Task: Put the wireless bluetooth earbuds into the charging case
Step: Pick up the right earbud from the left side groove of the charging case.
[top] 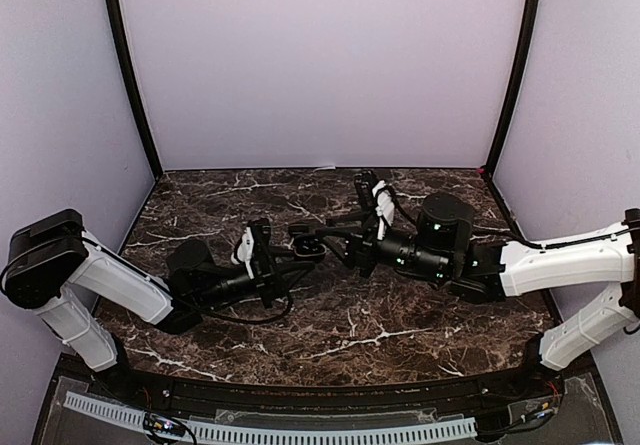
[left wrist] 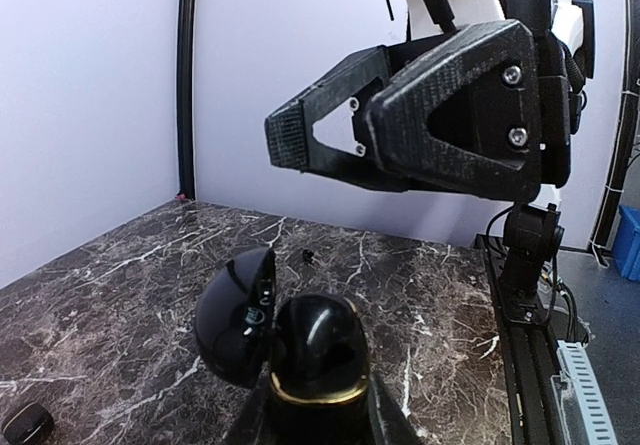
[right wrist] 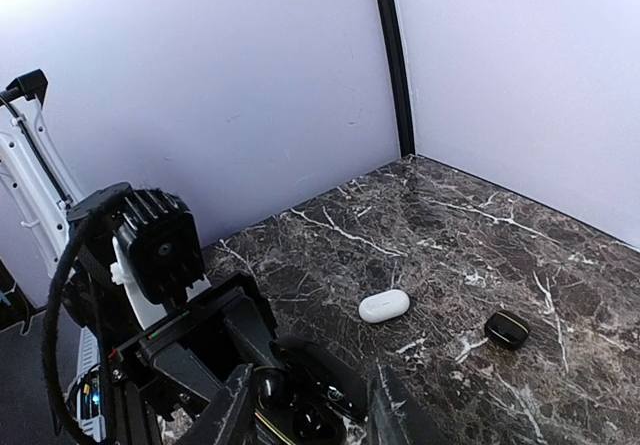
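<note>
My left gripper (left wrist: 320, 410) is shut on a glossy black charging case (left wrist: 318, 350) with a gold band, held upright above the table. Its lid (left wrist: 232, 315) hangs open to the left. In the right wrist view the case's open tray (right wrist: 300, 415) shows glossy black rounded hollows. My right gripper (right wrist: 310, 377) hovers just above the case, jaws open, with nothing between its fingers (left wrist: 300, 135). One loose black earbud (left wrist: 307, 256) lies on the marble further back. In the top view both grippers meet mid-table at the case (top: 308, 248).
A closed white case (right wrist: 384, 305) and a small black case with a gold band (right wrist: 507, 328) lie on the dark marble table (top: 380, 335). The same small black case (left wrist: 27, 423) shows at the left wrist view's lower left. Purple walls enclose the table.
</note>
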